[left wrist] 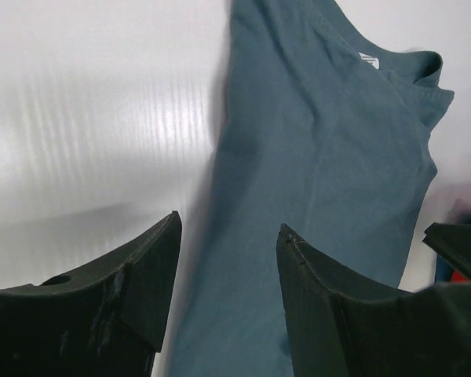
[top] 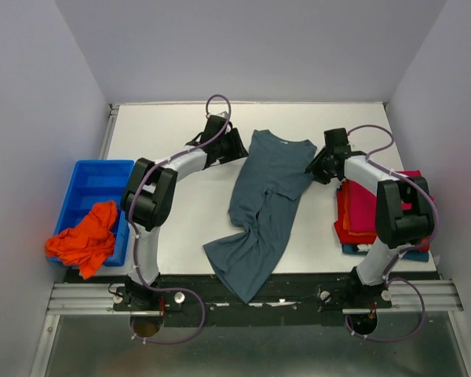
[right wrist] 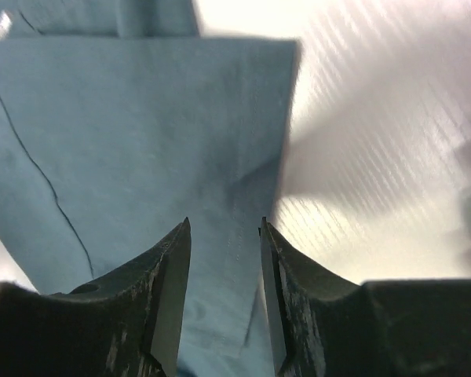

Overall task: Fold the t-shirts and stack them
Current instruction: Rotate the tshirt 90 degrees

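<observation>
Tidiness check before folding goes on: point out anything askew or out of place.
The grey shirt lies twisted and bunched at its middle, with its hem hanging past the table's near edge. The orange shirt is crumpled and spills over the bin's near rim, partly outside it.

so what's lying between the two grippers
The collar end of the grey-blue t-shirt lies between the left gripper and the right gripper, filling nearly the whole gap. The top view shows this plainly.
</observation>
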Action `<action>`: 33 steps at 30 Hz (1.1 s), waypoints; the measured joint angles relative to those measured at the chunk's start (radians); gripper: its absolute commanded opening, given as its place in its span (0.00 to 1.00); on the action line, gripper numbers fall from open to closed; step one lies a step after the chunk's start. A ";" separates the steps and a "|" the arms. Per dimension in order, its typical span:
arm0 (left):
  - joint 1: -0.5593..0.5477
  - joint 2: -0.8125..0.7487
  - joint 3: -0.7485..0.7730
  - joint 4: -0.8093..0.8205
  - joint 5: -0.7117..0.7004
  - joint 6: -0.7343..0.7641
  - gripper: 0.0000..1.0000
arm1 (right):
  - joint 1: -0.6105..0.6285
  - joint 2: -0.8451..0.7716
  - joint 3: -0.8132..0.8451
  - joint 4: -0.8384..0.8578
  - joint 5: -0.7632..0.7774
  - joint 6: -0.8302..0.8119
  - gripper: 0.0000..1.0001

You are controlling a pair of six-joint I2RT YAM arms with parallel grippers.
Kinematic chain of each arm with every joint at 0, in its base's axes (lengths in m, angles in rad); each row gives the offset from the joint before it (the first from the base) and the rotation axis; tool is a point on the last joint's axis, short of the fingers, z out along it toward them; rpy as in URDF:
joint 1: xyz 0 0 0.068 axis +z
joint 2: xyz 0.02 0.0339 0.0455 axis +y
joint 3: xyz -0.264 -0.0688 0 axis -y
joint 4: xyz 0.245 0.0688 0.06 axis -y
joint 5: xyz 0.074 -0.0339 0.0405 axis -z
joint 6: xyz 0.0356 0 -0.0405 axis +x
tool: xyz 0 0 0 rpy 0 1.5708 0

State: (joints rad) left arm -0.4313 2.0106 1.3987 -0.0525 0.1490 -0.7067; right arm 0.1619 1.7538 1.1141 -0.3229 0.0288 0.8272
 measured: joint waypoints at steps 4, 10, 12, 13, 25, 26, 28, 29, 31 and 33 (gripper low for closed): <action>0.000 0.100 0.114 -0.031 0.059 0.004 0.57 | 0.003 0.002 -0.014 -0.019 0.003 -0.010 0.45; 0.000 0.174 0.182 -0.062 0.114 0.003 0.56 | 0.006 0.053 0.010 -0.019 -0.002 -0.017 0.41; 0.004 0.187 0.192 -0.064 0.129 0.002 0.54 | 0.006 0.071 0.015 -0.022 -0.002 -0.017 0.42; 0.005 0.198 0.200 -0.064 0.142 0.000 0.52 | 0.006 0.077 0.019 -0.026 -0.002 -0.017 0.42; 0.013 0.302 0.328 -0.138 0.177 -0.006 0.00 | 0.016 0.163 0.190 -0.161 0.014 -0.044 0.50; 0.014 0.308 0.337 -0.140 0.178 -0.005 0.00 | 0.016 0.163 0.190 -0.171 0.019 -0.047 0.50; 0.016 0.316 0.350 -0.144 0.177 -0.014 0.00 | 0.018 0.163 0.190 -0.188 0.029 -0.054 0.50; 0.020 0.320 0.354 -0.145 0.178 -0.019 0.00 | 0.019 0.163 0.191 -0.196 0.031 -0.058 0.50; 0.031 0.327 0.360 -0.141 0.182 -0.039 0.00 | 0.020 0.163 0.206 -0.217 0.035 -0.066 0.51; 0.045 0.331 0.361 -0.129 0.184 -0.059 0.00 | 0.020 0.163 0.222 -0.225 0.035 -0.069 0.54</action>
State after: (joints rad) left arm -0.3859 2.3417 1.7599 -0.1818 0.3328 -0.7658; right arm 0.1818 1.9167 1.3365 -0.5476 0.0639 0.7578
